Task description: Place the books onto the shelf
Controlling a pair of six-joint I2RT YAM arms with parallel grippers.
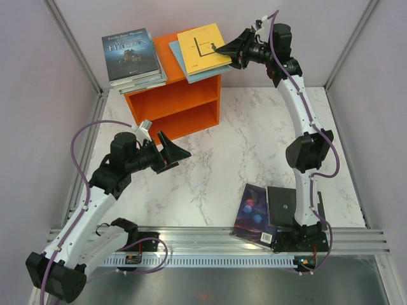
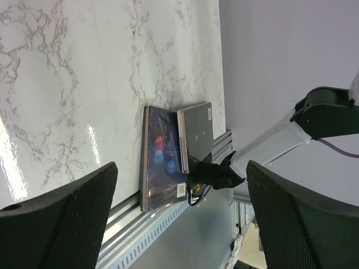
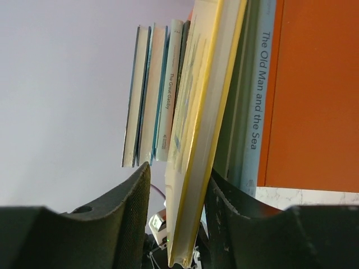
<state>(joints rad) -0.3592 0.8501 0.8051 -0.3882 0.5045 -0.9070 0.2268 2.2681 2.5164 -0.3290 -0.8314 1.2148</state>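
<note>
The orange shelf (image 1: 178, 105) stands at the back of the table. On its top lie a stack of books (image 1: 132, 57) at the left and a yellow book (image 1: 202, 46) over a light blue book (image 1: 191, 73) at the right. My right gripper (image 1: 224, 51) is open around the yellow book's (image 3: 196, 112) right edge, with a gap beside one finger (image 3: 132, 207). Two more books lie at the table's near edge, a dark blue one (image 1: 254, 213) and a black one (image 1: 282, 204). My left gripper (image 1: 180, 151) hangs open and empty over the table's left half.
The right arm's base (image 1: 299, 238) stands right beside the two near books (image 2: 162, 157). A metal rail (image 1: 210, 238) runs along the near edge. Both shelf compartments (image 1: 175, 117) look empty. Grey walls close in the left, right and back sides.
</note>
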